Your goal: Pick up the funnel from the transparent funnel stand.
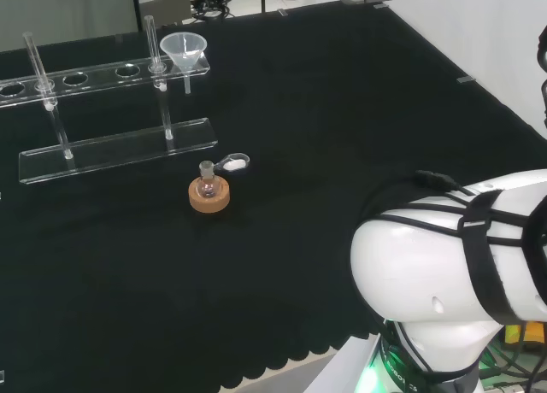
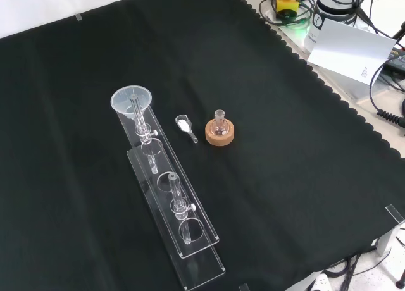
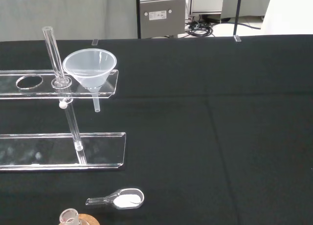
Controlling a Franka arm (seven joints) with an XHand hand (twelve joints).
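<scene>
The funnel (image 1: 184, 49) sits in the end hole of the clear stand (image 1: 120, 149), at its right end in the head view, so I'd lift it straight up beside the post (image 1: 155, 47); I cannot tell the hand's state.

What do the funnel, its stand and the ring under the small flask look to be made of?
Funnel: clear, slightly frosted, glass or plastic; the cloth shows through it.
Funnel stand: clear glossy sheet, probably acrylic, with bright flat edges.
Ring: matte tan, grainy, apparently cork.
Flask: clear glass, by its look.
</scene>
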